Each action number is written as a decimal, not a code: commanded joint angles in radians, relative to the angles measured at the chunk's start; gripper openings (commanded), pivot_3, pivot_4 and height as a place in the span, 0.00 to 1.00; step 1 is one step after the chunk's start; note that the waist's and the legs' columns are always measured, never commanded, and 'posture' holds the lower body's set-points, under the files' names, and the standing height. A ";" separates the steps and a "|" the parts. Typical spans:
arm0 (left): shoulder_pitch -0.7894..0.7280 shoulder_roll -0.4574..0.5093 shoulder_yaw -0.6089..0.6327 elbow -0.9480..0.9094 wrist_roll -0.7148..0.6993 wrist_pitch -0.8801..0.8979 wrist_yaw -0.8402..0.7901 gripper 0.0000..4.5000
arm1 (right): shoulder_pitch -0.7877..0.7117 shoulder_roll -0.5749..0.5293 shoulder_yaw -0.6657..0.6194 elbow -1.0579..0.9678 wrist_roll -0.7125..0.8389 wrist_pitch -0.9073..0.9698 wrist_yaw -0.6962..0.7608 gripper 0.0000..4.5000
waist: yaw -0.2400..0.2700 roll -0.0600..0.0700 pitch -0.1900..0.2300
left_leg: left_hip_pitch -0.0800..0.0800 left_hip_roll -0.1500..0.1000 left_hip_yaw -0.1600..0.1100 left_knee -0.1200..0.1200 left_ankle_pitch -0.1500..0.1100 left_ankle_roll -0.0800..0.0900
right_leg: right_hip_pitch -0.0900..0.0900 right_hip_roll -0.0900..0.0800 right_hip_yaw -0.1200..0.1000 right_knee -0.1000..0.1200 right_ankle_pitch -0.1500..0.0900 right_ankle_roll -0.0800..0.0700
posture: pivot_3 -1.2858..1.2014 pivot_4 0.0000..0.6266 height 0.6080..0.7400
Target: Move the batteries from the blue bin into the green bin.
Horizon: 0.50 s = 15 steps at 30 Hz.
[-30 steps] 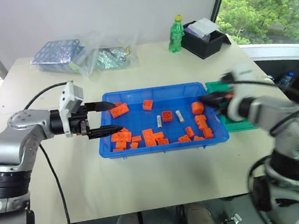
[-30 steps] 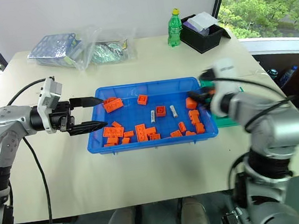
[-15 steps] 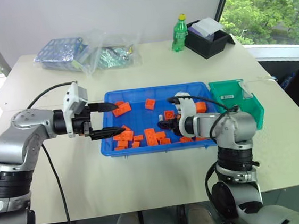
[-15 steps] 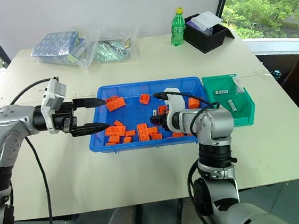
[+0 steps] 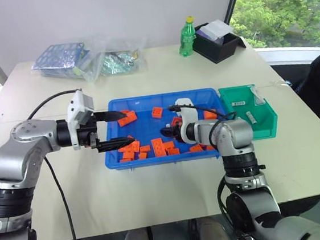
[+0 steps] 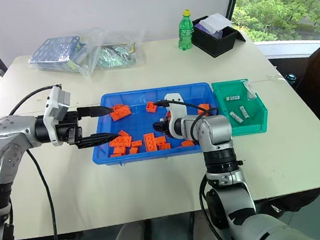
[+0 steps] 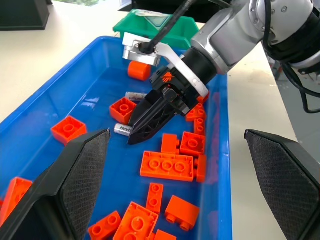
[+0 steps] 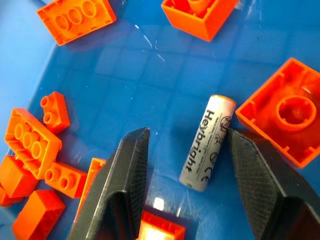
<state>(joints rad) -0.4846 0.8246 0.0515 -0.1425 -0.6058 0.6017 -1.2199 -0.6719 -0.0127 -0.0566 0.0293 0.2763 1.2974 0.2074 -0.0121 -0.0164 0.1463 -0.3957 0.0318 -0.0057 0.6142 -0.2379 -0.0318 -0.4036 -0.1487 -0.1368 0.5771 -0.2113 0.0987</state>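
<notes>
The blue bin (image 5: 146,98) sits mid-table, scattered with orange bricks (image 5: 127,119). My right gripper (image 5: 164,132) reaches down into its middle. In the right wrist view that gripper (image 8: 189,135) is open, its fingers either side of a silver-white battery (image 8: 207,142) lying flat on the bin floor; one finger is close against it. The left wrist view shows this battery (image 7: 122,129) at the right gripper's tips and another battery (image 7: 135,95) behind it. My left gripper (image 5: 125,125) hovers open and empty over the bin's left end. The green bin (image 5: 269,123), against the blue bin's right end, holds batteries (image 6: 240,111).
A green bottle (image 5: 187,37) and a black box (image 5: 217,40) stand at the back right. Plastic bags with a blue mesh basket (image 5: 61,56) lie at the back left. A black cable (image 5: 46,100) arcs over the left arm.
My right arm has swung left from beside the green bin and down into the blue bin, its fingers narrowing around a battery. The left gripper has stayed put.
</notes>
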 commanded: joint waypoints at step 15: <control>-0.026 -0.012 0.030 0.004 -0.022 -0.011 0.020 1.00 | -0.065 -0.158 -0.247 -0.358 0.100 0.234 0.028 0.02 | 0.008 0.001 0.001 | -0.003 0.000 0.000 0.001 0.000 0.000 | -0.002 -0.001 0.000 0.000 0.000 0.000 | 0.52 0.24 0.87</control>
<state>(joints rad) -0.4883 0.8127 0.0547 -0.1349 -0.6201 0.6020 -1.2036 -0.6821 -0.1371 -0.2090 -0.2235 0.3526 1.4917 0.2285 -0.0038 -0.0153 0.1470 -0.4004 0.0313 -0.0058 0.6152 -0.2379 -0.0319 -0.4059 -0.1492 -0.1368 0.5763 -0.2113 0.0987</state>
